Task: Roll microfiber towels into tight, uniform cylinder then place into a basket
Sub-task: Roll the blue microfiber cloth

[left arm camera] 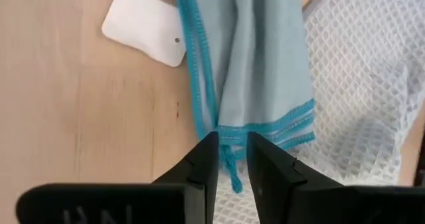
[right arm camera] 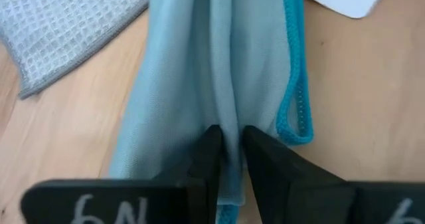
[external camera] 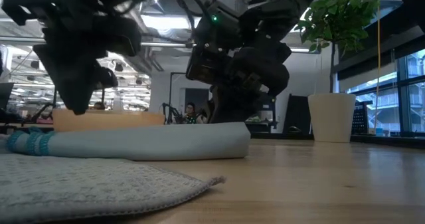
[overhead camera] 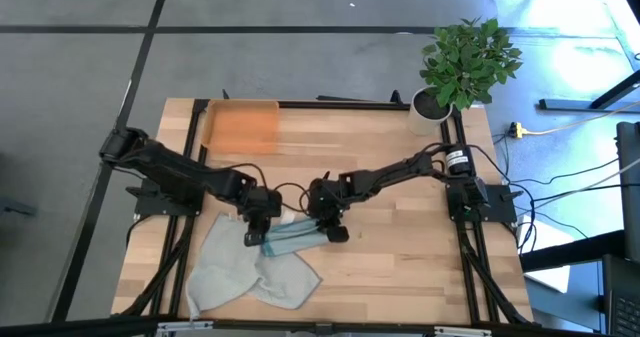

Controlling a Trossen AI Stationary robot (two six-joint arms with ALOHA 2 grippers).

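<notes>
Near the table's front centre your teal towel [overhead camera: 290, 239] lies rolled, partly over the grey-green towel [overhead camera: 235, 274]. Your left gripper [left arm camera: 232, 156] hovers just above its stitched end; your right gripper [right arm camera: 228, 151] clamps the other end. Orange basket [overhead camera: 240, 127] sits well apart, at the back.

Pale wooden surface [overhead camera: 400, 247], rectangular, plank-grained, edged by a dark frame.

Far left corner: shallow orange basket [overhead camera: 240, 127], flat on the wood.

Far right corner: white plant pot [overhead camera: 432, 109] with a green leafy plant.

Near centre: teal-blue towel [overhead camera: 290, 239], rolled into a long bundle, lying across the wood. Just beside it on the near left: pale grey-green towel [overhead camera: 235, 272], spread loosely and rumpled, touching the roll. Small white card [left arm camera: 146, 24] flat on the wood next to the roll.
</notes>
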